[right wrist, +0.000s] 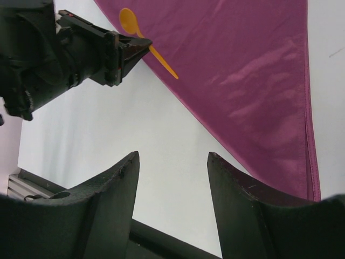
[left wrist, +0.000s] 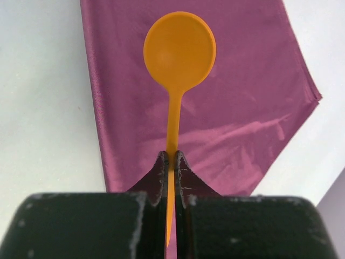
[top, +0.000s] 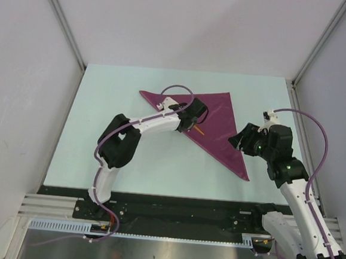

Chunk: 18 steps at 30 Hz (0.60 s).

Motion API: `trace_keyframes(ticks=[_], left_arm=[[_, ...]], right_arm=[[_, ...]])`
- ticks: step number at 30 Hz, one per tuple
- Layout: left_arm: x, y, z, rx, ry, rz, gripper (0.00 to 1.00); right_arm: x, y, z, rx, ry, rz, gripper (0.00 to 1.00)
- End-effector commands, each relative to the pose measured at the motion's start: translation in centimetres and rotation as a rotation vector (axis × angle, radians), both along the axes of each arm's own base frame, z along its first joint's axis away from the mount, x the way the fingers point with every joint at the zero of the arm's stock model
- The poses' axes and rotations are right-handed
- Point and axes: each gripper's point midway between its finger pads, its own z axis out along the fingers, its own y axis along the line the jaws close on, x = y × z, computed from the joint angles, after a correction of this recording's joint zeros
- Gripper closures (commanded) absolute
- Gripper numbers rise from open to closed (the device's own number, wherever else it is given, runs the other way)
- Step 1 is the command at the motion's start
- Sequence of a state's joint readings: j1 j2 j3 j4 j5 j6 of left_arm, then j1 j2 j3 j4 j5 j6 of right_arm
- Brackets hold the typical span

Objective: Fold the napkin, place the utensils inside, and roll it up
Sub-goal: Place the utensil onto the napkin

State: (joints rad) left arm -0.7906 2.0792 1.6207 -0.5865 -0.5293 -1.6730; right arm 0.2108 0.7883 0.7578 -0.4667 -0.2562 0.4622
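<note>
- Left wrist view: the left gripper (left wrist: 171, 157) is clamped shut on the thin handle of an orange spoon (left wrist: 179, 51). The bowl points to the top of the frame, over the napkin (left wrist: 232, 124).
- The napkin lies flat on the worktop (top: 101, 130), upper centre-right in the top view. It is folded into a triangle whose long edge runs down to the lower right.
- The spoon sits close to that long edge. Whether it touches the cloth cannot be told.
- The right gripper (right wrist: 172, 156) stands part open and holds nothing. It is well above the napkin's right edge.
- Risk: the grip is narrow and on the handle alone, so the spoon may pivot or slip.
- Risk: released this near the edge, the spoon may land partly on the worktop, outside the fold.
- Risk: the cloth is thin, so either gripper brushing it may drag it and disturb the fold.
- Appearance: plain plum cloth with a slight sheen, faint wrinkles and a crisp hem.
</note>
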Motion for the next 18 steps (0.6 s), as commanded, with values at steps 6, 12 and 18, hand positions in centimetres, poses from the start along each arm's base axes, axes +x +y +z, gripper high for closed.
trace_keyframes(ticks=[6, 12, 18], left_arm=[[1.2, -0.7, 0.0, 0.019, -0.020, 0.039, 1.00], [1.0, -1.7, -1.4, -0.010, 0.010, 0.021, 1.00], [1.2, -2.7, -2.3, -0.035, 0.033, 0.005, 1.00]], right_arm=[[-0.1, 0.1, 2.0, 0.018, -0.046, 0.014, 0.41], [-0.3, 0.1, 2.0, 0.020, -0.044, 0.016, 0.41], [-0.4, -0.1, 2.2, 0.016, -0.052, 0.012, 0.41]])
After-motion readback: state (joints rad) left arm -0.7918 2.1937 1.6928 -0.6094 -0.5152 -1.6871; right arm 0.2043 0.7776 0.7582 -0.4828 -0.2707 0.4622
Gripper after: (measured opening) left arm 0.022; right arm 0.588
